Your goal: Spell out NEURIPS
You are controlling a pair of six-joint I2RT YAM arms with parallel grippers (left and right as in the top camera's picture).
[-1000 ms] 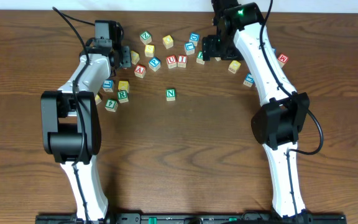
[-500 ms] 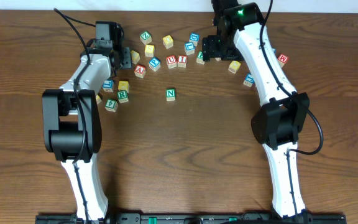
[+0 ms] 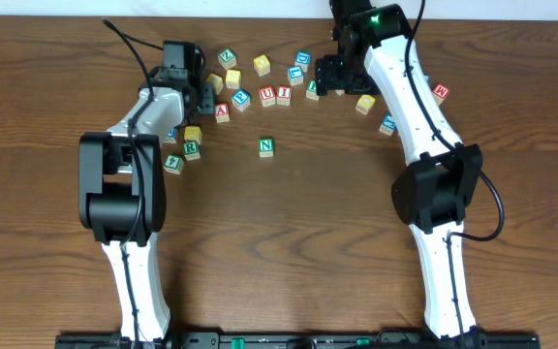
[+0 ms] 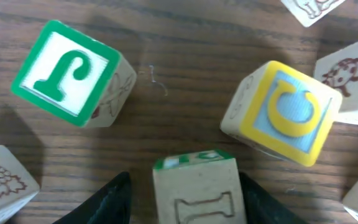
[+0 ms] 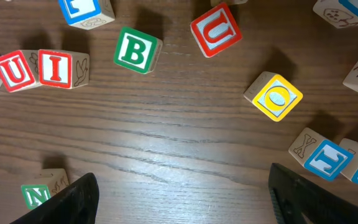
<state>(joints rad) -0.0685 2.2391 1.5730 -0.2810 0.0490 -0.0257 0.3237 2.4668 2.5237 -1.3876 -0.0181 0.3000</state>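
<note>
Left gripper jaws flank a green-topped cube, a gap showing on one side; overhead, the arm hides this. Right gripper gapes wide over bare table. Overhead, the N cube sits alone, well apart from the touching red U and I.

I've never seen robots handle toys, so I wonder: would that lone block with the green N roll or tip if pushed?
Probably neither: the N block is a cube resting flat on the table, so it should slide. It looks like wood, so it is likely stiff and light for its size. Its flat sides should be easy to pinch.
</note>
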